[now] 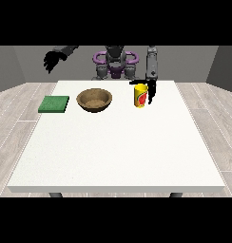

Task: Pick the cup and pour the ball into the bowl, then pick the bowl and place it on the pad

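A yellow cup [140,97] with a red and green mark stands upright on the white table [118,147], right of centre at the back. The hand at the view's right [150,89] is against the cup's right side, with its thumb over the rim and its fingers down along the side. I cannot see the ball. Left of the cup sits a brown wooden bowl [94,99], and further left lies a flat green pad [54,104]. The hand at the view's left [52,60] hangs raised beyond the table's far left corner, fingers relaxed and holding nothing.
The robot's torso [115,64] stands behind the table's far edge. Grey walls and a plank floor surround the table.
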Available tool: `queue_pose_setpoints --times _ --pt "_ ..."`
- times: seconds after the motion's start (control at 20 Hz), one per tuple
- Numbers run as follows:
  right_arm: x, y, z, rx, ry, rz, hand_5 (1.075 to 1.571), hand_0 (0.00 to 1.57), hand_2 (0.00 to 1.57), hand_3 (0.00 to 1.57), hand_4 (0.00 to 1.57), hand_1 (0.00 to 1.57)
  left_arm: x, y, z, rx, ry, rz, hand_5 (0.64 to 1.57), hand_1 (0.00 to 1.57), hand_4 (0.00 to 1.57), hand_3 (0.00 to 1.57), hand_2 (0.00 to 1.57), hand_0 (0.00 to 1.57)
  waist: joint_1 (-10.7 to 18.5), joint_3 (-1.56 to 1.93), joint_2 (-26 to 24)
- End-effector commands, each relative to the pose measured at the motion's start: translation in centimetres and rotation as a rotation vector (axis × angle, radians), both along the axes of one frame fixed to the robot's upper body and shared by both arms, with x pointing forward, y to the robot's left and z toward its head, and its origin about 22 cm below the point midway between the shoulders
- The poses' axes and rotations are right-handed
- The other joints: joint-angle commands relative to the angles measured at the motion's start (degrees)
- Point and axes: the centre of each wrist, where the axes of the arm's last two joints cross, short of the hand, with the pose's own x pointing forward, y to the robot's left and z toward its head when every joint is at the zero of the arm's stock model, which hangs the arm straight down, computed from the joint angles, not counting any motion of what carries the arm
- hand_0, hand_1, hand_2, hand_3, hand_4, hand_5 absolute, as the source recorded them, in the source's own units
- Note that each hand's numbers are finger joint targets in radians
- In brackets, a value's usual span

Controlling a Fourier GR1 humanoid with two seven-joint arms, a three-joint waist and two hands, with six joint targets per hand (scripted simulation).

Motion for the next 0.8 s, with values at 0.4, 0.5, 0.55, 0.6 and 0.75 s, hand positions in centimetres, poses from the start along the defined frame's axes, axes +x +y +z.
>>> queue_pose_setpoints --times 0.4,0.5,0.55,0.6,0.75 --pt "-0.6 -1.9 2.4 -0.023 -0.075 0.101 1.569 0.0 0.0 0.16 0.65 0.0 -0.2 1.9 -3.9 0.172 -0.041 0.177 1.491 1.25 1.33 1.57 1.57 1.25 -6.8 -0.03 4.7" --pt "0.5 -2.0 4.6 -0.004 -0.069 0.059 1.568 0.0 0.0 0.17 0.65 0.0 1.7 0.3 -2.6 0.196 -0.031 0.18 1.468 1.27 1.35 1.57 1.57 1.27 -5.9 -0.03 4.0" --pt "0.6 -3.3 4.5 0.004 -0.078 0.073 1.568 0.0 0.0 0.16 0.64 0.0 1.0 -0.8 -3.5 0.2 -0.064 0.201 1.457 1.28 1.37 1.57 1.57 1.28 -5.8 -0.02 5.3" --pt "-0.2 -3.2 5.1 -0.005 -0.099 0.068 1.566 0.0 0.0 0.17 0.64 0.0 0.4 1.3 -4.1 0.194 -0.055 0.196 1.449 1.28 1.38 1.57 1.57 1.28 -6.2 -0.04 4.7" --pt "-0.4 -5.9 3.4 0.015 0.044 0.008 1.566 0.0 0.0 0.18 0.63 0.0 0.9 0.8 -3.3 0.276 0.065 0.154 1.413 1.28 1.41 1.57 1.57 1.28 -3.6 0.03 -3.9"
